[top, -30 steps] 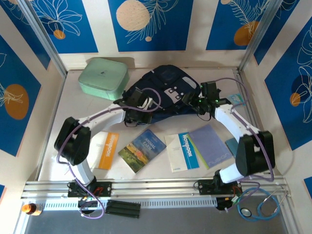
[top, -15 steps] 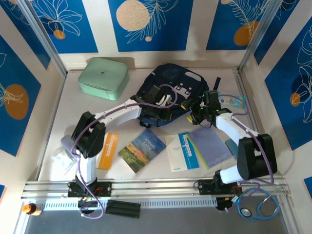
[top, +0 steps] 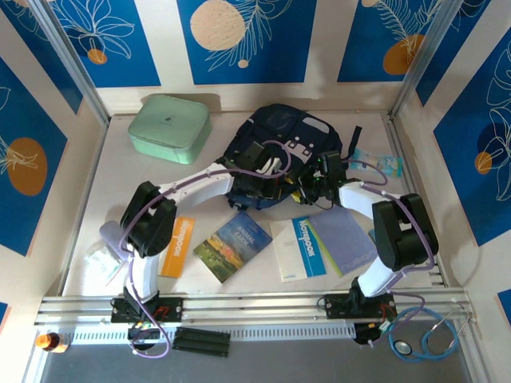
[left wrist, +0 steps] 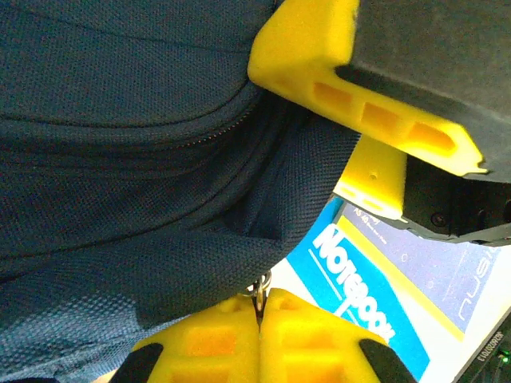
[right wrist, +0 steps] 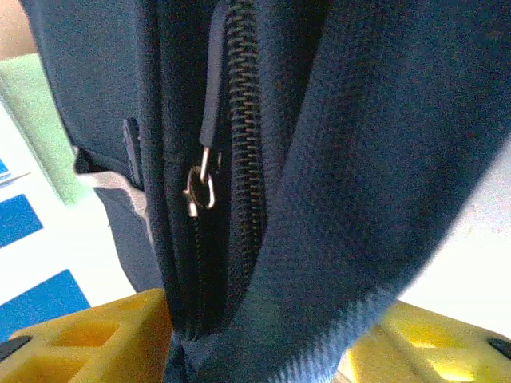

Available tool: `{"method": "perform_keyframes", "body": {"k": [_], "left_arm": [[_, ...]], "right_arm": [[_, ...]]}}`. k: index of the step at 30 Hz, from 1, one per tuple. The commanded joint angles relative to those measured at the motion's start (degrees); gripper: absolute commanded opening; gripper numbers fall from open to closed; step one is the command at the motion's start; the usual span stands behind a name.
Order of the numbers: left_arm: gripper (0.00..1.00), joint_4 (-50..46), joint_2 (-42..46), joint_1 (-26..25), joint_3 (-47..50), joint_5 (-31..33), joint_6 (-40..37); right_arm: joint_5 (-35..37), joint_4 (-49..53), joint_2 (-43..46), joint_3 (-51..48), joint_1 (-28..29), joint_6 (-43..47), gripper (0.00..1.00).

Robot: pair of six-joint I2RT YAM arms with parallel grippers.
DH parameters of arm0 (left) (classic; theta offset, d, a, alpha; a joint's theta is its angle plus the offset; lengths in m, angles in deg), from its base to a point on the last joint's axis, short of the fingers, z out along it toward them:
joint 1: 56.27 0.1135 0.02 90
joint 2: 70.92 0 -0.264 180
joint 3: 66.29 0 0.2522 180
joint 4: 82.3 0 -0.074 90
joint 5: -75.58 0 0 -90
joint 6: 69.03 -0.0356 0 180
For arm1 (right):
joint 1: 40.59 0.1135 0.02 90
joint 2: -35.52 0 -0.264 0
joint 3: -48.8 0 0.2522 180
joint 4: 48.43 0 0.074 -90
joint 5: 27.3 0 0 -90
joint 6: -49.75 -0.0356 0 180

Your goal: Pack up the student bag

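Observation:
The navy student bag point(top: 279, 136) lies at the back middle of the table, its white patches facing up. At the bag's near edge my left gripper point(top: 267, 182) is shut on a small metal zipper pull point(left wrist: 261, 288), its yellow fingertips point(left wrist: 215, 335) pressed together. Just to the right, my right gripper point(top: 307, 190) is closing on a fold of the bag's fabric point(right wrist: 343, 199) beside the zipper track point(right wrist: 243, 144). A second zipper pull point(right wrist: 201, 185) hangs free there. The right gripper's yellow fingers point(left wrist: 351, 96) show in the left wrist view.
A mint-green case point(top: 170, 128) stands at the back left. In front of the bag lie an orange booklet point(top: 178, 246), a landscape-cover book point(top: 231, 246), a white-and-blue notebook point(top: 297, 247) and a purple notebook point(top: 345, 238). A plastic packet point(top: 382, 164) lies at the right.
The left arm swung right and the bag shifted right with it. The right gripper moved left onto the bag's near edge and is closing on the fabric.

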Motion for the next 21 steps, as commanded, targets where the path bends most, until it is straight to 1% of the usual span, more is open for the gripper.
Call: {"method": "perform_keyframes", "body": {"k": [1,2,5,7,11,12,15,18,21], "left_arm": [[0.00,-0.1,0.5,-0.2,-0.9,-1.8,-1.5],[0.00,-0.7,1.0,0.1,-0.4,-1.5,-2.3],[0.00,-2.8,2.9,1.6,1.9,-0.5,-4.9],[0.00,-5.3,3.8,3.5,3.3,0.4,-7.5],[0.00,-9.4,5.5,8.5,6.0,1.4,-12.9],[0.00,-10.1,5.8,9.5,6.5,1.8,-14.5],[0.00,-11.9,6.3,11.8,7.0,2.8,-18.7],[0.00,-12.9,5.6,13.7,7.0,4.8,-20.6],[0.00,-12.9,5.5,14.4,6.8,5.1,-21.2]], "right_arm": [[-0.1,-0.6,-1.2,-0.8,0.1,-0.4,0.42],[0.5,-0.7,-1.3,-1.0,0.0,0.0,0.36],[2.8,1.3,-1.3,-0.4,-0.1,2.8,0.24],[4.3,3.0,-1.2,0.6,-0.2,5.6,0.18],[7.4,6.6,-0.2,2.3,-0.7,10.1,0.16],[8.0,7.2,0.1,2.7,-0.8,10.9,0.15],[9.7,9.4,1.1,4.3,-1.0,13.2,0.13],[11.0,10.6,1.9,5.4,-1.7,15.3,0.12],[10.6,10.7,1.9,6.8,-2.5,18.0,0.11]]}}
